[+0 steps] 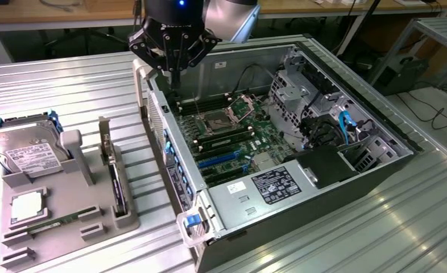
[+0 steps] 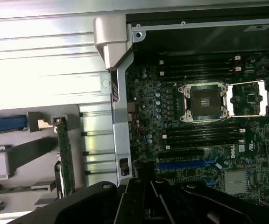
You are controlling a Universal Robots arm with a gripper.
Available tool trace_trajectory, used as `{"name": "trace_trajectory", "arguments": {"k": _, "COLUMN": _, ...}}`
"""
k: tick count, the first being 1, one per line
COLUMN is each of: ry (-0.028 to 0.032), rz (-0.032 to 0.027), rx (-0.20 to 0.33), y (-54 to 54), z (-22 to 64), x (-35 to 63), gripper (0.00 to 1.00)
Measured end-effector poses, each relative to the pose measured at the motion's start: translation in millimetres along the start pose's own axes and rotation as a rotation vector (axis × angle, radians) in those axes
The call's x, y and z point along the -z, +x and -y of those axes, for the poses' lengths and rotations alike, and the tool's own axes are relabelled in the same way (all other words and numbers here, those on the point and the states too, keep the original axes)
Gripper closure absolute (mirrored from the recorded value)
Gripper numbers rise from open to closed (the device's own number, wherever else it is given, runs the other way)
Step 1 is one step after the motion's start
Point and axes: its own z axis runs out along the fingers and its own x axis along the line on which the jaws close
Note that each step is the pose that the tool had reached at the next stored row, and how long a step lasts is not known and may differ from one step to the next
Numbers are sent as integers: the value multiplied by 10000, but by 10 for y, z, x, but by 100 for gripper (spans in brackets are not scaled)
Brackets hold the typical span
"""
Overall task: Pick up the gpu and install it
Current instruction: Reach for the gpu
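The job had barely started: the gripper (image 1: 175,84) hung with its fingers pinched together and nothing between them, over the far corner of the open computer case (image 1: 405,149), at about eleven o'clock from the middle of the motherboard (image 1: 235,142) in the exterior view. The gpu (image 1: 116,185) had not been picked up. It stood on its long edge in a slot of the grey holder tray (image 1: 64,242), its silver bracket end toward twelve o'clock, at about nine o'clock from the case and just beside its wall. In the same tray, further out toward nine o'clock, sat a hard drive (image 1: 26,154) with a white label, and a narrow memory stick (image 1: 57,220) lay near the tray's six o'clock edge. On the board the blue expansion slots (image 1: 219,160) were bare, so, judging by this, both the grasp and the seating of the card remained to be done. Case and tray rested on a table (image 1: 71,85) of ribbed, pale metal. Behind it, toward twelve o'clock, ran a wooden bench (image 1: 57,8), and loose cables (image 1: 443,116) trailed over the floor at about two o'clock.
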Motion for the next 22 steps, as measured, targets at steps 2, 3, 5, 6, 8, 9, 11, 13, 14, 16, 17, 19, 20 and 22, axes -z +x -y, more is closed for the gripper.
{"name": "trace_trajectory", "arguments": {"k": 2, "ry": 0, "rz": 0, "rx": 0, "y": 10, "z": 1, "x": 0, "gripper": 89}}
{"name": "trace_trajectory", "arguments": {"k": 3, "ry": 0, "rz": 0, "rx": 0, "y": 17, "z": 1, "x": 0, "gripper": 89}}
{"name": "trace_trajectory", "arguments": {"k": 5, "ry": 0, "rz": -1, "rx": 0, "y": 28, "z": 2, "x": 1, "gripper": 89}}
{"name": "trace_trajectory", "arguments": {"k": 6, "ry": 0, "rz": 0, "rx": 0, "y": 34, "z": 3, "x": 1, "gripper": 89}}
{"name": "trace_trajectory", "arguments": {"k": 8, "ry": 0, "rz": 0, "rx": 0, "y": 46, "z": 3, "x": 1, "gripper": 89}}
{"name": "trace_trajectory", "arguments": {"k": 9, "ry": 1, "rz": -1, "rx": 0, "y": 52, "z": 4, "x": 2, "gripper": 89}}
{"name": "trace_trajectory", "arguments": {"k": 11, "ry": 0, "rz": 0, "rx": 0, "y": 64, "z": 5, "x": 2, "gripper": 89}}
{"name": "trace_trajectory", "arguments": {"k": 13, "ry": 0, "rz": 0, "rx": 0, "y": 76, "z": 6, "x": 2, "gripper": 89}}
{"name": "trace_trajectory", "arguments": {"k": 14, "ry": 0, "rz": -1, "rx": 0, "y": 82, "z": 6, "x": 2, "gripper": 89}}
{"name": "trace_trajectory", "arguments": {"k": 16, "ry": 0, "rz": 0, "rx": 0, "y": 107, "z": 8, "x": 3, "gripper": 89}}
{"name": "trace_trajectory", "arguments": {"k": 17, "ry": 0, "rz": 0, "rx": 0, "y": 123, "z": 9, "x": 4, "gripper": 89}}
{"name": "trace_trajectory", "arguments": {"k": 19, "ry": 0, "rz": 0, "rx": 0, "y": 138, "z": 10, "x": 4, "gripper": 89}}
{"name": "trace_trajectory", "arguments": {"k": 20, "ry": 0, "rz": 0, "rx": 0, "y": 144, "z": 11, "x": 4, "gripper": 89}}
{"name": "trace_trajectory", "arguments": {"k": 22, "ry": 0, "rz": 0, "rx": 0, "y": 158, "z": 12, "x": 5, "gripper": 89}}
